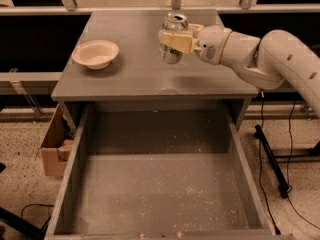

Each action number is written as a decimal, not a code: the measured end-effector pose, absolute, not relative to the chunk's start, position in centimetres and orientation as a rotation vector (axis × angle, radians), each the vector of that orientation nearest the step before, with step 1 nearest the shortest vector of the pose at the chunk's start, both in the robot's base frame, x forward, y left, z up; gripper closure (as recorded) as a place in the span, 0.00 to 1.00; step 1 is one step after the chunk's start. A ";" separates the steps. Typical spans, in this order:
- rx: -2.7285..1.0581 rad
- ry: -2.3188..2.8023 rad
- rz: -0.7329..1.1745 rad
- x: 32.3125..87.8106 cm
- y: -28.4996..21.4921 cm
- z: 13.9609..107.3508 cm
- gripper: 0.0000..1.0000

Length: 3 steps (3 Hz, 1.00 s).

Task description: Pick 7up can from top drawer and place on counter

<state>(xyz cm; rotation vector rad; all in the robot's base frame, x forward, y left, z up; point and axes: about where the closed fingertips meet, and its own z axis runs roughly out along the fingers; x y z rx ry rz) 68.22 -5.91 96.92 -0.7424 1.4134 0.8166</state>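
My gripper [172, 40] is shut on the 7up can [173, 25], a small silver can with a shiny top, and holds it upright well above the counter [135, 74], right of centre toward the back. The arm reaches in from the right. The top drawer [160, 184] is pulled fully open below the counter, and its crumb-speckled floor holds nothing.
A beige bowl [95, 53] sits on the counter's left side. A cardboard box [52, 149] stands on the floor left of the cabinet. A black stand and cables [272, 159] are on the floor to the right.
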 end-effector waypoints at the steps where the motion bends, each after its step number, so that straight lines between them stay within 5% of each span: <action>1: -0.708 1.437 0.742 72.4 -4.7 94.4 1.00; 2: -0.729 1.483 0.660 74.1 -3.3 91.1 1.00; 3: -0.731 1.487 0.654 74.3 -2.9 90.8 0.85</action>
